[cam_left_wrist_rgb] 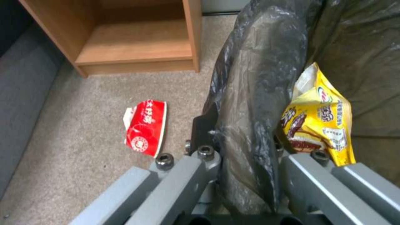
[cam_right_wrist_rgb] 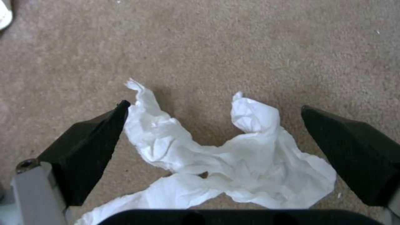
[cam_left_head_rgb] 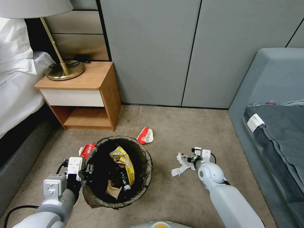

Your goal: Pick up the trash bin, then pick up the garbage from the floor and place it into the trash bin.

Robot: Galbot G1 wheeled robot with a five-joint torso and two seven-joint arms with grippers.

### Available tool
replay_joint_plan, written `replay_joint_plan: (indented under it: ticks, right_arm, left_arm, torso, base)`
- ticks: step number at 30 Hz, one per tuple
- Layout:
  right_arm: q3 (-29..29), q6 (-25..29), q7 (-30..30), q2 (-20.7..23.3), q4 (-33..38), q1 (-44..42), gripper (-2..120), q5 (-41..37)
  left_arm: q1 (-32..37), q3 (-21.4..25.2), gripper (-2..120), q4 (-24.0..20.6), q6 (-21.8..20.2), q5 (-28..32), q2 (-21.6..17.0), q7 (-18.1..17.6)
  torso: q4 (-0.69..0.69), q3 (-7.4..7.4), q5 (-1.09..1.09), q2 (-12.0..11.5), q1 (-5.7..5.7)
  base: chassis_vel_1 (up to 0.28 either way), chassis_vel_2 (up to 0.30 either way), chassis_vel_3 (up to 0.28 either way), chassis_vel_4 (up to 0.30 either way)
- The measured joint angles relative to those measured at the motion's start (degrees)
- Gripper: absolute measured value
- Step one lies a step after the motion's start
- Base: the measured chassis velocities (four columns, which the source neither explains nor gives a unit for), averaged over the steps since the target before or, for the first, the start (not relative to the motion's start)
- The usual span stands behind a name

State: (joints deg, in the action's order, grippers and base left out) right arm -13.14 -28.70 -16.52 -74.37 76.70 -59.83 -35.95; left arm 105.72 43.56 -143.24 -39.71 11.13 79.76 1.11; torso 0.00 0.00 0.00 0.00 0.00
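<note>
The trash bin (cam_left_head_rgb: pixel 117 172) is held up off the floor (cam_left_head_rgb: pixel 190 126) in front of the robot's left side, its white wall almost wholly hidden under the dark, wrinkled bag liner (cam_left_head_rgb: pixel 144 158) folded over the round rim. Inside lie a yellow snack wrapper (cam_left_head_rgb: pixel 124 161), a green bottle with a white cap (cam_left_head_rgb: pixel 123 180) and a crumpled brown paper bag (cam_left_head_rgb: pixel 113 190); the bottle's lower part is lost in the dark of the bag. The left gripper (cam_left_head_rgb: pixel 87 169) is clamped on the bin's near-left rim, one finger outside and one inside, pinching the glossy liner between them; in the left wrist view the liner bulges over the rim and hides the inner fingertip. Just beyond that gripper, partly cut off by the rim in the head view, a red-and-white wrapper (cam_left_wrist_rgb: pixel 145 126) lies flat on the short-pile carpet. A second red-and-white wrapper (cam_left_head_rgb: pixel 145 135) lies behind the bin, apart from it. To the right, the white tissue (cam_right_wrist_rgb: pixel 225 156) sprawls crumpled and twisted on the carpet. The right gripper (cam_left_head_rgb: pixel 189 157) is low over it with its dark, wedge-shaped fingers (cam_right_wrist_rgb: pixel 85 150) spread wide on either side, one tip touching the tissue's edge, nothing grasped. A wooden nightstand (cam_left_head_rgb: pixel 82 95) stands behind the bin.
</note>
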Motion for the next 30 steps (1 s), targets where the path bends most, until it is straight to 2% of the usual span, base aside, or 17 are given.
replay_joint_plan:
  ticks: [30]
  right_arm:
    - [-0.54, 4.07, 2.66, -0.61, -7.49, 0.26, 99, 1.34]
  left_arm:
    - [-0.34, -0.02, 3, 0.0, 0.13, -0.74, 0.56, 0.11]
  torso:
    - [0.0, 0.0, 0.0, 0.0, 0.0]
  base:
    - [0.0, 0.0, 0.0, 0.0]
